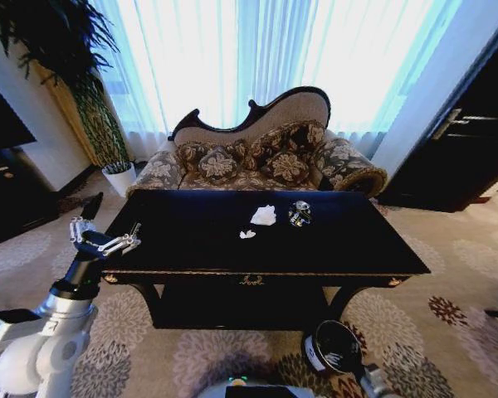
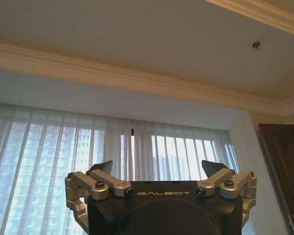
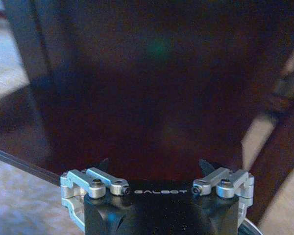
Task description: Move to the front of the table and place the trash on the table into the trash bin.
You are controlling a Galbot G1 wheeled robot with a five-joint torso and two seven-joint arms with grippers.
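My left gripper [image 1: 108,236] is raised at the table's [image 1: 191,240] left end, fingers spread wide and holding nothing. The trash lies well apart from it near the table's middle: a white paper lump [image 1: 264,215], a smaller scrap [image 1: 247,235], a shiny silver-black bit [image 1: 299,214]. The trash bin [image 1: 332,347] stands on the carpet below the table's front edge. My right gripper [image 3: 157,169], jaws parted, faces dark wood.

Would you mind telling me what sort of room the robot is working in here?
Probably a hotel suite lounge or formal sitting room: an ornate patterned sofa faces a glossy black table, with sheer floor-length curtains and patterned carpet.
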